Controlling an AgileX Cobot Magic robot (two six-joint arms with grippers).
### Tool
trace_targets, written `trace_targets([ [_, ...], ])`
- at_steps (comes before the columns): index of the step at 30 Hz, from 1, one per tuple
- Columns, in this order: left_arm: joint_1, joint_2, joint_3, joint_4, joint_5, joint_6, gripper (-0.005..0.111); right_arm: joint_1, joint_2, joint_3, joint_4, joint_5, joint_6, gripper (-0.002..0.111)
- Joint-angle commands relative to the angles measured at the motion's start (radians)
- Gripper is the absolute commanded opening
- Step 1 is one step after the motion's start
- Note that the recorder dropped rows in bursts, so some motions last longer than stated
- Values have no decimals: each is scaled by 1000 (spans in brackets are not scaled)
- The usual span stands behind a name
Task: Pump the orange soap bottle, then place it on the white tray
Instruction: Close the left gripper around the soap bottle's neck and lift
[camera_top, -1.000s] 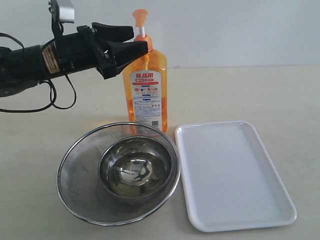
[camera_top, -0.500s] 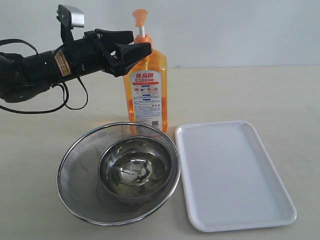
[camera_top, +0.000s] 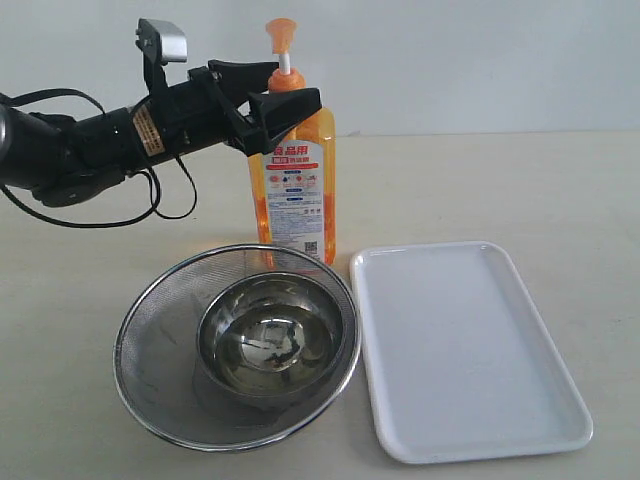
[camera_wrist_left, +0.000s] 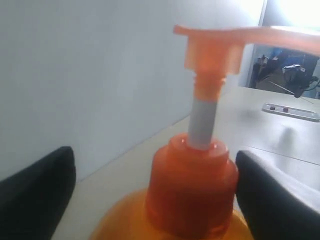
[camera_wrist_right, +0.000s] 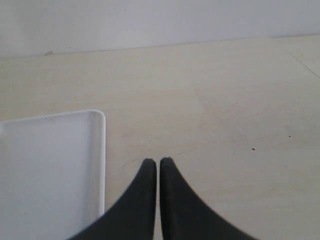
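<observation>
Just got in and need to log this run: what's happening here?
The left gripper, jaws open, straddles the neck of the orange soap bottle, below the raised pump head. The bottle stands on the table behind a mesh strainer holding a steel bowl, not yet on the white tray. The right gripper hangs shut near the tray's corner.
</observation>
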Motion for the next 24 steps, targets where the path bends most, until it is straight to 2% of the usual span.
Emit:
trace_targets([
  [1, -20, 8, -25, -6, -12, -8, 80, -7, -5, 0, -3, -6, -3, 0],
  [5, -27, 10, -26, -11, 14, -13, 78, -7, -5, 0, -3, -6, -3, 0],
  [8, -27, 13, -26, -11, 18, -13, 67, -7, -5, 0, -3, -6, -3, 0],
  [15, -24, 13, -26, -14, 79, 52, 5, -7, -5, 0, -3, -6, -3, 0],
  [24, -23, 11, -53, -51, 101, 100, 5, -7, -5, 0, -3, -12, -3, 0],
])
